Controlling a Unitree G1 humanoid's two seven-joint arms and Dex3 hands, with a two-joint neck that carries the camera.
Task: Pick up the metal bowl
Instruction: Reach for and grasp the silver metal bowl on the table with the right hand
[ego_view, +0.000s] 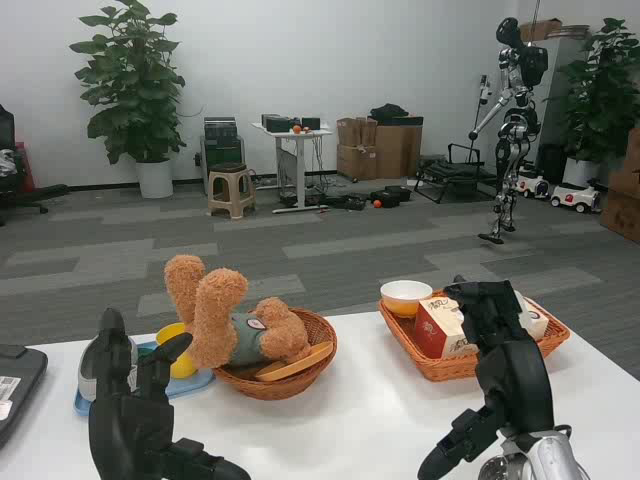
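The left robot hand (130, 415) is raised at the worktop's (370, 420) near-left corner, fingers spread, grasping nothing. Just beyond it, at 11 o'clock, what looks like the metal bowl (100, 365) stands tipped on edge on a blue plate (195, 385), partly hidden by the fingers, with a yellow item (176, 350) at its 3 o'clock. The right robot hand (497, 345) is upright at near right, released, thumb splayed. Behind it sits an orange basket (455, 367) holding a red carton (438, 326) and a white bowl (406, 296). At centre, a teddy bear (235, 325) lies in a round brown basket (290, 380)
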